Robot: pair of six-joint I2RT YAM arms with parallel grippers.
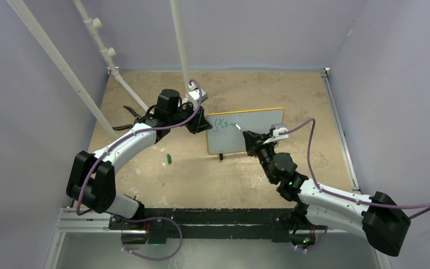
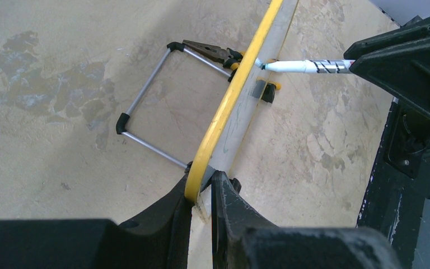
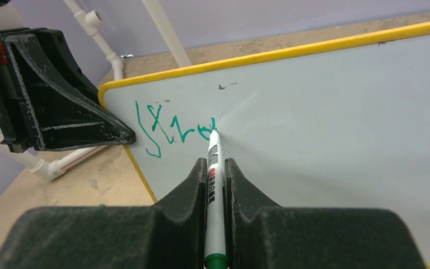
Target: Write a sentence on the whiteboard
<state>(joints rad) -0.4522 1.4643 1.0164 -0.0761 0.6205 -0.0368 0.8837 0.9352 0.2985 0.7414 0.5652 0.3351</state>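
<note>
Yellow-framed whiteboard stands, long axis left-right; left gripper clamps its left edge; right gripper pinches marker, tip pointing far, touching sentence.

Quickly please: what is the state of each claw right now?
Left claw: closed on the whiteboard edge.
Right claw: closed on the marker, whose tip touches the board.

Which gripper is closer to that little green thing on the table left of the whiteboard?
Left. The left gripper, clamped on the left edge of the whiteboard, sits beyond the green thing and to its right. The right gripper, holding the marker against the whiteboard, is farther right.
</note>
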